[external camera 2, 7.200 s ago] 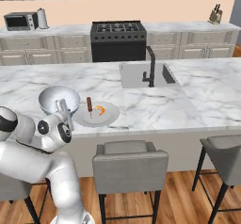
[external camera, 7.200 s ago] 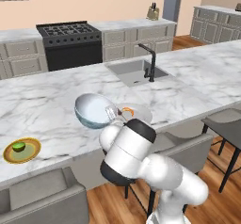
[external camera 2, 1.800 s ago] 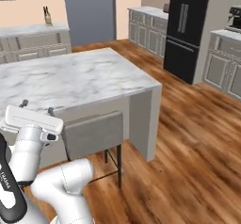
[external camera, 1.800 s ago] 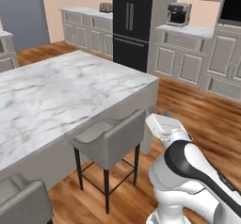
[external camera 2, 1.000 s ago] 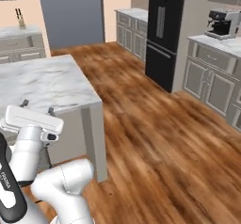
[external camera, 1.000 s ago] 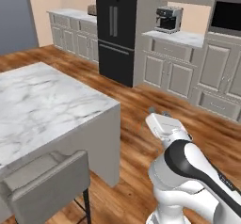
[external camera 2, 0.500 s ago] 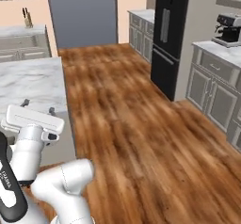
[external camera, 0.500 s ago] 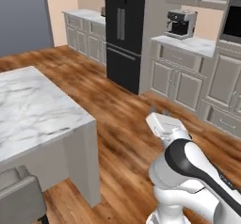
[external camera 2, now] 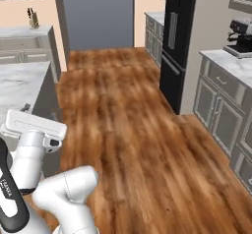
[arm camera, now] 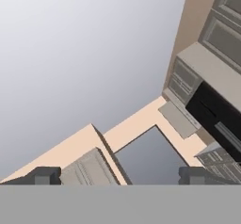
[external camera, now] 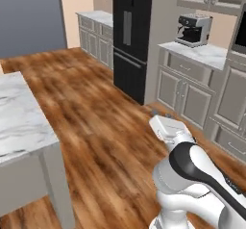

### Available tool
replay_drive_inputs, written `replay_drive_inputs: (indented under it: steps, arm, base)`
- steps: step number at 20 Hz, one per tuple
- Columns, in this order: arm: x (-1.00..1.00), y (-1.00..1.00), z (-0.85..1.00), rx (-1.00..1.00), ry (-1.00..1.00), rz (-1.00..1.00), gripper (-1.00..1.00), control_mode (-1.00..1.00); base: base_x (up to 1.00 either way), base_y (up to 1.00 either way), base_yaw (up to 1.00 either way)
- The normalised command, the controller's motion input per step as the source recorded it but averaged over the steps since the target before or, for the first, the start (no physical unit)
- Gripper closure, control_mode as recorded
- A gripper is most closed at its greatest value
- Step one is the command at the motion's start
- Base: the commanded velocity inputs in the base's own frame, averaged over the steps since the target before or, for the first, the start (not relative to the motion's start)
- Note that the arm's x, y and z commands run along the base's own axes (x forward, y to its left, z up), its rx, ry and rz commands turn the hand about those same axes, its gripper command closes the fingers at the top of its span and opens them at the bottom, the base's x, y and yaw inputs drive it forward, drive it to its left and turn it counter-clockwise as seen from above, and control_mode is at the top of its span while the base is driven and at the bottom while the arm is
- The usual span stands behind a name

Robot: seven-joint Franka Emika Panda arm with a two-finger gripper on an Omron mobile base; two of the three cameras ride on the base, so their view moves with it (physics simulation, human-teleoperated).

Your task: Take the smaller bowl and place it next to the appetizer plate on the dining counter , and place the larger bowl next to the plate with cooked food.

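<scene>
The smaller bowl, the larger bowl, the appetizer plate and the plate with cooked food are all out of view. One end of the white marble dining counter (external camera: 21, 124) juts in at the left, and the right base view has the dining counter (external camera 2: 17, 88) at its left edge. My arm is folded close to the base, its white hand (external camera: 166, 127) raised and pointing up and away from the counter. In the hand view my gripper (arm camera: 120, 175) is open, its fingertips (arm camera: 46, 175) far apart with nothing between them, facing the ceiling and upper cabinets.
A tall black fridge (external camera: 132, 31) stands ahead, with grey cabinets and a coffee machine (external camera: 192, 29) to its right. Wooden floor (external camera 2: 128, 130) stretches between the island and the fridge (external camera 2: 177, 26). A knife block (external camera 2: 32, 17) sits on the far back counter.
The whole picture has swept sideways as the base turns: the counter has slid off to the left and the fridge and coffee machine have come in. The arm's pose and open jaws are unchanged.
</scene>
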Motion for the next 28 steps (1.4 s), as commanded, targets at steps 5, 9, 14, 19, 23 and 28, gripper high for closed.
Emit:
replay_drive_inputs:
  steps: [5,9,14,19,23,28]
  arm:
    - [0.00,0.00,0.00,0.00,0.00,0.00,-1.00,1.00]
    - [0.00,0.00,0.00,0.00,0.00,0.00,-1.00,1.00]
    - [0.00,0.00,0.00,0.00,0.00,0.00,-1.00,1.00]
    - [0.00,0.00,0.00,0.00,0.00,0.00,-1.00,1.00]
    - [0.00,0.00,0.00,0.00,0.00,0.00,-1.00,1.00]
    - [0.00,0.00,0.00,0.00,0.00,0.00,-1.00,1.00]
  base:
    - [1.00,-0.72,0.04]
    - [1.00,-0.18,0.00]
    - [1.00,0.08,-0.12]
    - [1.00,0.40,-0.17]
    - [1.00,0.34,-0.13]
    - [1.00,0.13,-0.04]
